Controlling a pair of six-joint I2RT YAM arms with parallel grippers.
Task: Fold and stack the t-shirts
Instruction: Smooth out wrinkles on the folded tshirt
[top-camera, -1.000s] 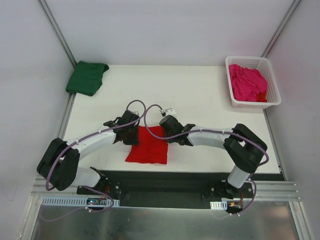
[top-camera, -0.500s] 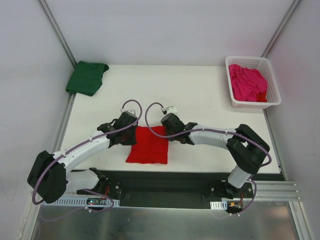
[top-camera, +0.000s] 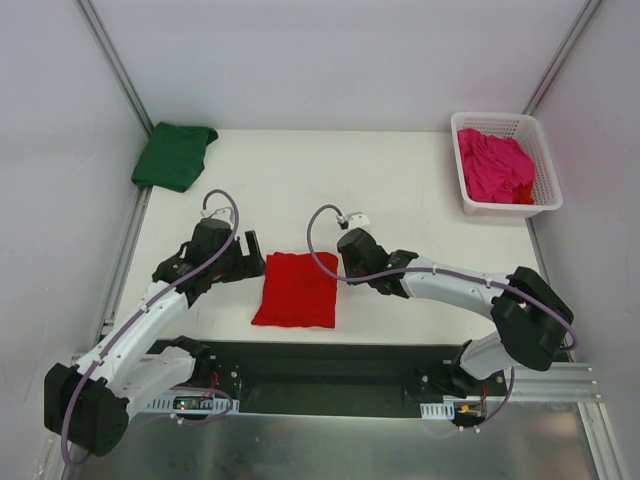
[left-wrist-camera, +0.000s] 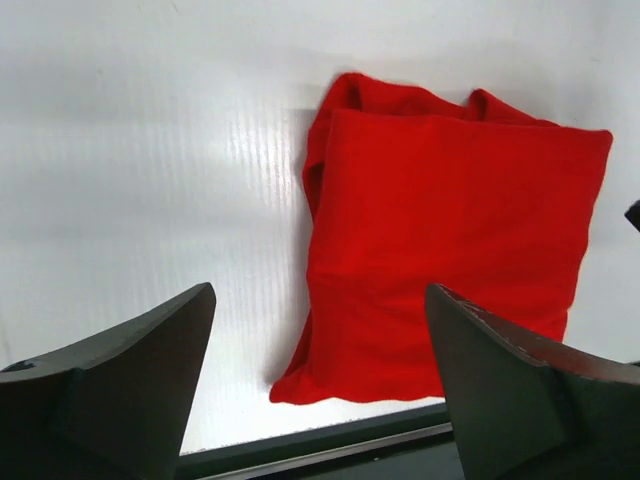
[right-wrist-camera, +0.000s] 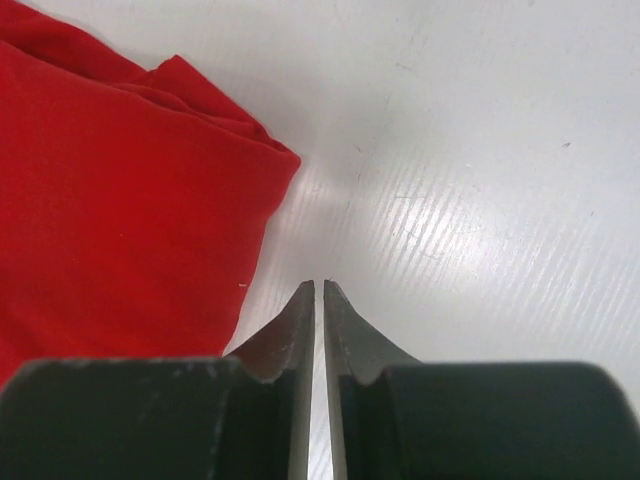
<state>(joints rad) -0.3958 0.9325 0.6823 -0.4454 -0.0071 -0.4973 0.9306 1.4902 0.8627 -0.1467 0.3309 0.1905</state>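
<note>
– Starting with the table (top-camera: 400, 200): what lies on it?
– It has a white top and three shirts on it. The basket (top-camera: 545, 170) stands at the far right corner, with the pink shirt (top-camera: 493, 165) crumpled inside. The green shirt (top-camera: 174, 155) lies folded at the far left corner. The red shirt (top-camera: 296, 290) lies folded into a rough rectangle at the middle of the near edge, between the two arms.
– And the arms?
– The left arm (top-camera: 150, 310) reaches in from the left and the right arm (top-camera: 450, 285) from the right, both bent toward the red shirt.
– Is either holding it?
– No. The left gripper (left-wrist-camera: 318, 300) sits just beside the shirt's left edge, fingers wide apart with nothing between them. Its camera looks past them onto the whole fold. The right gripper (right-wrist-camera: 319, 288) is low over bare table, just beside the shirt's far right corner. Its fingers are all but together, with a thin slit between them and nothing in it.
– Touching the cloth?
– The right one is close but apart from it. The left is clear of it too.
– How neat is the fold?
– Flat, with some cloth bunched along the far edge.
</note>
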